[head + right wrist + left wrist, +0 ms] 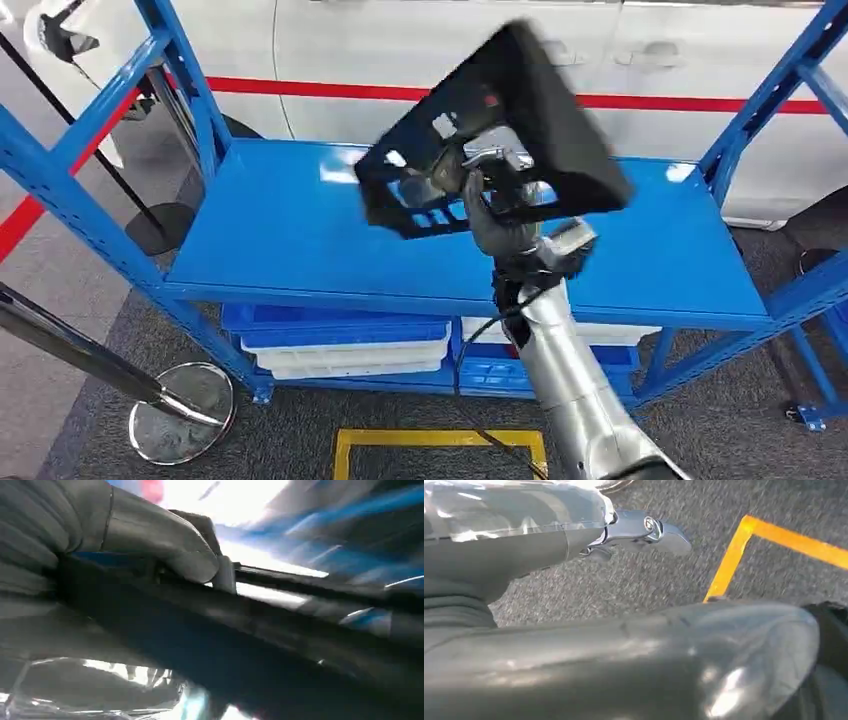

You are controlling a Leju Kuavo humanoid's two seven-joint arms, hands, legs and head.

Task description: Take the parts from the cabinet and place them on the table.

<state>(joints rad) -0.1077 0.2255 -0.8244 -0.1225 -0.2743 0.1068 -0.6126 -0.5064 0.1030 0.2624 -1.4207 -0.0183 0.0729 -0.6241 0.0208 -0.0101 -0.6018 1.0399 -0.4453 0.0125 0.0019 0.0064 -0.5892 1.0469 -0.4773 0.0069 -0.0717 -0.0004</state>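
Black frame-like part (pixel 500 130), tilted and blurred, held clear above the blue shelf (pixel 280 230) of the rack, right hand (pixel 497 212) clamped on its lower edge, thumb (pixel 160 540) pressed over the rim in the right wrist view. Left hand (pixel 644 530) hangs low over grey carpet and a yellow floor line (pixel 729 565); its grip can't be made out. Judged step: part lifted off the shelf, carry under way; next calls for turning toward the counter and setting it down without snagging the rack's blue uprights (pixel 185 70).
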